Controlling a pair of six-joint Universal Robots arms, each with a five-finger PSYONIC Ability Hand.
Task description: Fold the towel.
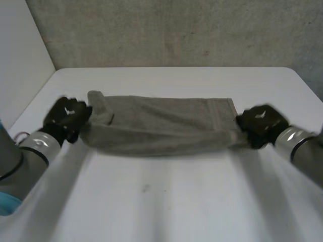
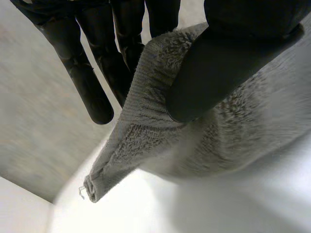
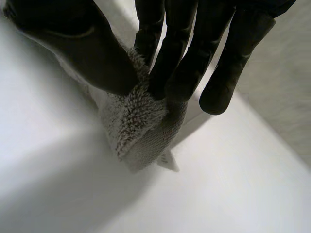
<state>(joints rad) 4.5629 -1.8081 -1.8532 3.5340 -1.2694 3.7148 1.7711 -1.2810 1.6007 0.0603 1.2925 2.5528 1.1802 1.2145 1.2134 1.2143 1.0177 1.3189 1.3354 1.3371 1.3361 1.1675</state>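
A grey towel stretches across the middle of the white table, bunched lengthwise. My left hand holds its left end; in the left wrist view the thumb presses the towel against the fingers, with a corner hanging past them. My right hand grips the right end; in the right wrist view thumb and fingers pinch a bunched corner of the towel just above the table.
A grey wall runs behind the table's far edge, and a pale wall stands at the left. Bare table surface lies in front of the towel, toward me.
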